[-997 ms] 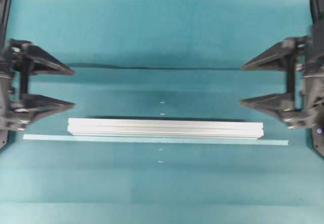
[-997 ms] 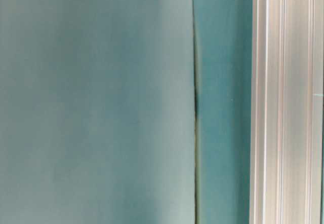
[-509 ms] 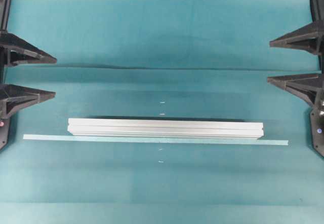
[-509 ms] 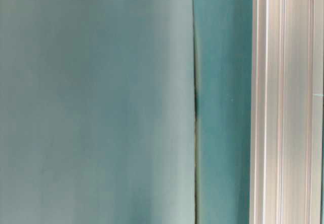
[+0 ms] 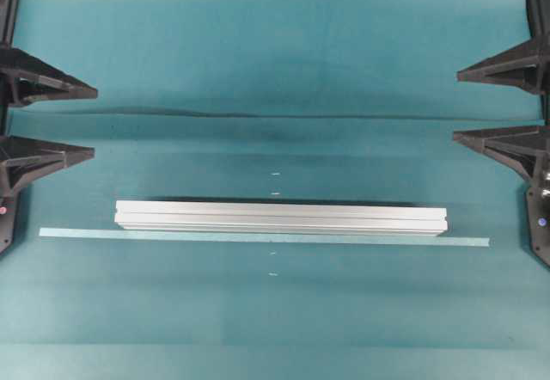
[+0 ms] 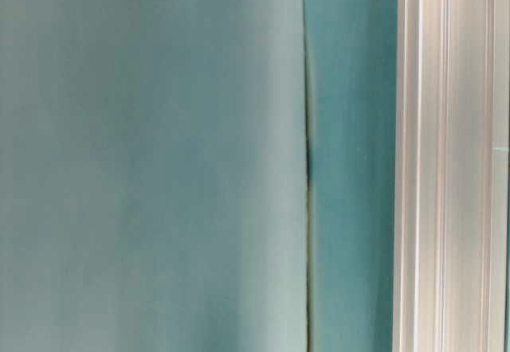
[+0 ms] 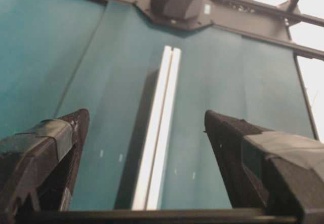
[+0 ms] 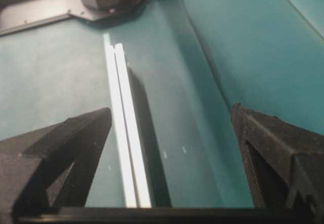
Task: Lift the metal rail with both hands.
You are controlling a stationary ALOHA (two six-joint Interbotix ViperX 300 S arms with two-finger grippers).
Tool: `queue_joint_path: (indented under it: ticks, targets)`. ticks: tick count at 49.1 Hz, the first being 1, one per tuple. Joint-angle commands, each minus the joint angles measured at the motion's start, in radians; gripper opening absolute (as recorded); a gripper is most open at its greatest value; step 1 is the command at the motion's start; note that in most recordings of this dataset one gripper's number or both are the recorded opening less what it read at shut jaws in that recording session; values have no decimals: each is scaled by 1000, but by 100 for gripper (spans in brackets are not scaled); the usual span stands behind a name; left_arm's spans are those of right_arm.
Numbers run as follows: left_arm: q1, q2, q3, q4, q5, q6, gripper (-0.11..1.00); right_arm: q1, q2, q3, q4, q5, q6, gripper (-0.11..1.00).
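Overhead view: lying flat mid-bench, long grooved silver metal rail (image 5: 281,218), beside pale tape strip (image 5: 264,237). Hovering at opposite bench edges, black lattice-fingered left gripper (image 5: 47,122) and right gripper (image 5: 503,103), both gaping wide, gripping nothing.

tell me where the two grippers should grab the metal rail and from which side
Probably near its two square-cut ends, one gripper each, coming from above with fingers straddling its narrow width. The metal rail lies flat, long and straight; the left gripper and right gripper stand open beyond either end.

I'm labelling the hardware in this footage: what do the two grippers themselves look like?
Both the left gripper and the right gripper are matte black, each with two long triangular fingers tapering to blunt tips. The left fingers carry dark tape wraps; the right fingers show ridged inner edges.
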Motion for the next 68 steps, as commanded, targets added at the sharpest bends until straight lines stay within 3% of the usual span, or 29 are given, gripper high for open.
queue_joint_path:
  ticks: [1,57,68]
  targets:
    - [3,11,-9,2,-12,2,93,-3,2,-6,-2,-3,0,97]
    - [12,11,11,2,-18,6,93,-3,-2,14,3,15,3,97]
    - [8,14,18,2,-11,-5,93,-3,-15,25,9,58,41,97]
